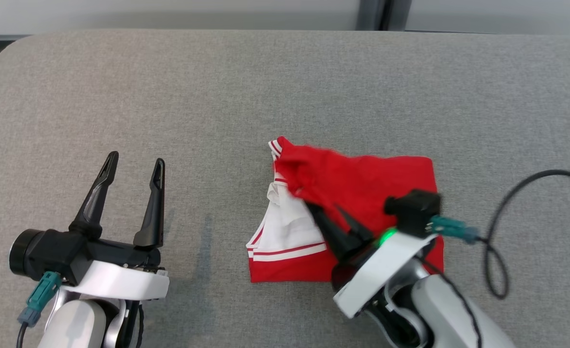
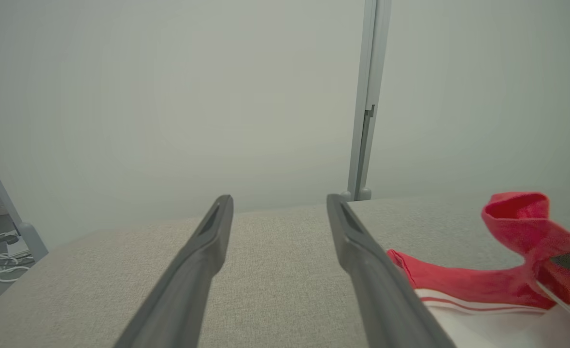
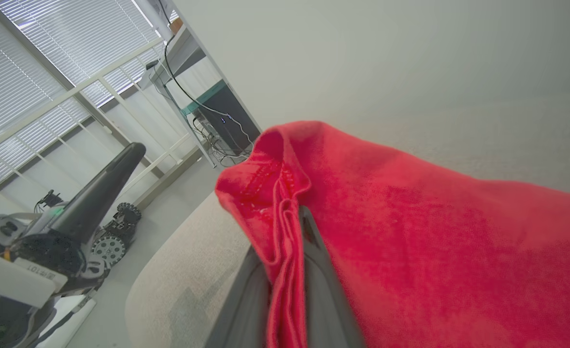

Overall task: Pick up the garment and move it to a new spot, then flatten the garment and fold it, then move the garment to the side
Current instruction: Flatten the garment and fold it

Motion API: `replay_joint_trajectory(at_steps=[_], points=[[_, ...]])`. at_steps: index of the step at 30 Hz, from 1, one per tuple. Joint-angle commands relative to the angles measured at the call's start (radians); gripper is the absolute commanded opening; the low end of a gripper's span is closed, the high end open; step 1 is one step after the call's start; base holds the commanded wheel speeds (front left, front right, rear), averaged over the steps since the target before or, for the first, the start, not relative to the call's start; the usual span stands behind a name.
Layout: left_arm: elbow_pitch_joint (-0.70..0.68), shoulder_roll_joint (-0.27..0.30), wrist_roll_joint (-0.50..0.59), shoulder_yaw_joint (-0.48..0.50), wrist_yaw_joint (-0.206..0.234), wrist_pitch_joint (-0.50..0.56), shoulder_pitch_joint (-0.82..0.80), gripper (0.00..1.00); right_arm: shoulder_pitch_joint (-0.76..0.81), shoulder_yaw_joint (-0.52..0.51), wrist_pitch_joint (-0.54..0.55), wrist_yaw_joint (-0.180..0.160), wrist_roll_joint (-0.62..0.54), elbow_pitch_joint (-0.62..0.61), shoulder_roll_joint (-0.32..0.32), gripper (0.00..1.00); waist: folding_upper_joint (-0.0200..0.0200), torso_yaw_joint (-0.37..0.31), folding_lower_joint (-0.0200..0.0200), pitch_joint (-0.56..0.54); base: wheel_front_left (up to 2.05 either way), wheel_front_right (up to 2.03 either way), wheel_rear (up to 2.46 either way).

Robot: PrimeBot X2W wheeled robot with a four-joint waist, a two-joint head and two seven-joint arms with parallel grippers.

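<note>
Pinching a raised red fold, the right gripper (image 1: 323, 209) is clamped on the garment (image 1: 362, 183), which lies right of centre on the grey padded table (image 1: 169, 87). Count: one garment, two grippers, one black cable (image 1: 497, 227) looping near the right edge. The left gripper (image 1: 136, 158) stands spread wide, holding nothing, well apart at near left. There is broad bare surface behind and to the left. The garment is red with a white panel and striped trim, partly folded and rumpled.

Garments: one garment (image 1: 362, 183) is lying here.
End effectors: two are showing, left end effector (image 1: 136, 158) and right end effector (image 1: 323, 207).
Fingers: four dark fingers (image 1: 96, 193) are showing.
Benches: one bench (image 1: 169, 87) is carrying everything.
</note>
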Motion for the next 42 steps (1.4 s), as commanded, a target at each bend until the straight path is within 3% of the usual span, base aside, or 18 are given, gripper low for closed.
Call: replay_joint_trajectory(at_steps=[1, 10, 11, 12, 19, 24, 36, 42], points=[[0.006, -0.004, -0.002, -0.003, -0.003, -0.008, -0.023, 1.00, -0.026, 0.055, -0.022, 0.001, 0.009, 0.056, 0.000, 0.00, 0.0000, 0.014, 0.0000, 0.011, 0.00, 0.00, 0.00], [0.041, -0.011, 0.001, -0.018, -0.018, -0.022, -0.045, 1.00, -0.128, 0.201, -0.157, 0.001, 0.084, 0.267, 0.002, 0.00, 0.0000, 0.037, 0.0000, 0.044, 0.00, 0.00, 0.00], [0.044, -0.011, 0.002, -0.017, -0.018, -0.023, -0.049, 1.00, -0.147, 0.215, -0.170, 0.001, 0.077, 0.286, 0.002, 0.35, 0.0000, 0.036, 0.0000, 0.046, 0.00, 0.00, 0.00], [0.046, -0.012, 0.003, -0.017, -0.019, -0.025, -0.053, 1.00, -0.160, 0.224, -0.181, 0.001, 0.083, 0.298, 0.002, 1.00, 0.0000, 0.036, 0.0000, 0.049, 0.00, 0.00, 0.00], [0.057, -0.011, 0.008, -0.012, -0.019, -0.028, -0.062, 1.00, -0.228, 0.246, -0.238, 0.001, 0.094, 0.311, 0.002, 1.00, 0.0000, 0.021, 0.0000, 0.049, 0.00, 0.00, 0.00], [0.059, -0.008, 0.013, -0.008, -0.014, -0.031, -0.050, 1.00, -0.254, 0.173, -0.258, 0.001, 0.040, 0.264, 0.001, 1.00, 0.0000, 0.000, 0.0000, 0.038, 0.00, 0.00, 0.00], [0.037, -0.004, 0.005, 0.025, 0.009, -0.033, -0.013, 1.00, -0.050, -0.346, -0.251, 0.001, -0.285, 0.029, -0.086, 1.00, 0.0000, -0.038, 0.0000, 0.004, 0.00, 0.00, 0.00], [0.016, -0.004, -0.007, 0.053, 0.021, -0.033, 0.013, 1.00, 0.117, -0.530, -0.186, 0.001, -0.374, -0.074, -0.097, 1.00, 0.0000, -0.053, 0.0000, -0.027, 0.00, 0.00, 0.00]])
